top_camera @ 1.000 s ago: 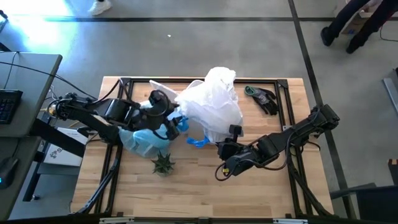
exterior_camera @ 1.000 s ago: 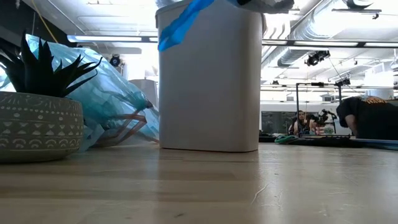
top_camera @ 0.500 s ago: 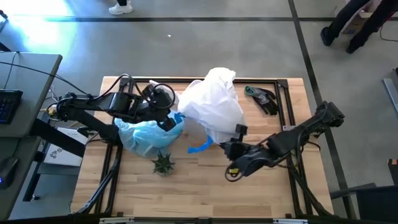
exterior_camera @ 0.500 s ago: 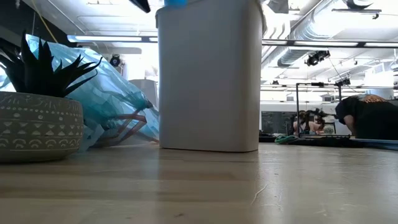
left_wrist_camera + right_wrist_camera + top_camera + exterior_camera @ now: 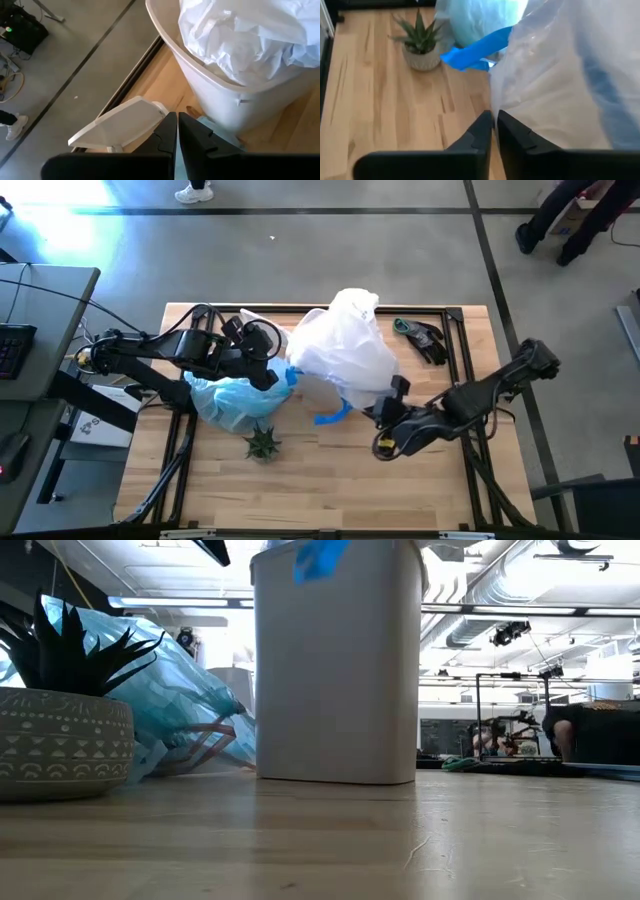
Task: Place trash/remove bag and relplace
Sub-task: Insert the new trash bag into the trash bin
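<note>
One wooden bench (image 5: 330, 480), bearing everything below. One white bin (image 5: 337, 665) upright near its middle, with one pale translucent bag (image 5: 345, 345) billowing out over the rim, crinkled and puffed high; blue tie strip (image 5: 333, 416) hanging off the bag's near side. One second bag (image 5: 232, 398), light blue and full, slumped on the bench just beside the bin, on the left arm's side. One flat white lid (image 5: 120, 125) lying beyond the bin near the bench's far edge. One small spiky plant (image 5: 263, 442) in a patterned pot, near the blue bag. One dark pair of work gloves at the far right corner. Two arms: left claw (image 5: 275, 370) clenched, empty, between blue bag and bin rim; right claw (image 5: 392, 398) clenched, fingertips against the pale bag's lower fold, grip on it not discernible.
</note>
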Controlling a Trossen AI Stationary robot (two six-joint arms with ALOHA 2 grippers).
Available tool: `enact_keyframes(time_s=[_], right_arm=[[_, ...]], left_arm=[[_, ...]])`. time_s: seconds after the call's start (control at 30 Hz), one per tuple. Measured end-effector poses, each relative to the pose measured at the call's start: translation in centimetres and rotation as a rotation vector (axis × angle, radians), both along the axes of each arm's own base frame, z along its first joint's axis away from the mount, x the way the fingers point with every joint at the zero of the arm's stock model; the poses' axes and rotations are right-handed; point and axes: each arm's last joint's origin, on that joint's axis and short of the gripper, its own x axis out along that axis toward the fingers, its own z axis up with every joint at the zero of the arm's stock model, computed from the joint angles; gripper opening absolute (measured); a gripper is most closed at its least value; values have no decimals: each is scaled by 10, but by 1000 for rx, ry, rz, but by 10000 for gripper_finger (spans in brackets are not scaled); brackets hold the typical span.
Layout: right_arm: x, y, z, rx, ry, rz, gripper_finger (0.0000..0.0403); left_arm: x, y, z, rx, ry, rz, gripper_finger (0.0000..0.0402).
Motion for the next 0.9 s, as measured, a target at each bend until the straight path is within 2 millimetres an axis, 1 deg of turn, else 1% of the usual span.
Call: enact_keyframes(time_s=[0.1,0.27,0.37,0.47,0.57,0.63,0.77,0.9], right_arm=[[7,5,-10,-2,38,18,40],[14,9,-19,-17,64,20,117],[11,15,-19,-34,51,28,158],[6,23,-18,-74,43,51,187],[1,29,-18,-112,32,61,202],[-2,32,-18,-143,14,46,205],[-8,40,-16,-199,-32,34,200],[-11,44,-14,-251,-71,9,190]], left_arm=[[0,-1,0,7,2,-4,0],[0,-3,0,-1,15,-33,0],[-1,-9,0,-6,26,-74,0],[-1,-16,0,-5,27,-103,0],[-2,-21,0,18,28,-118,0],[-3,-24,0,31,25,-124,0],[-4,-30,1,70,16,-130,0],[-6,-37,2,98,-2,-140,0]])
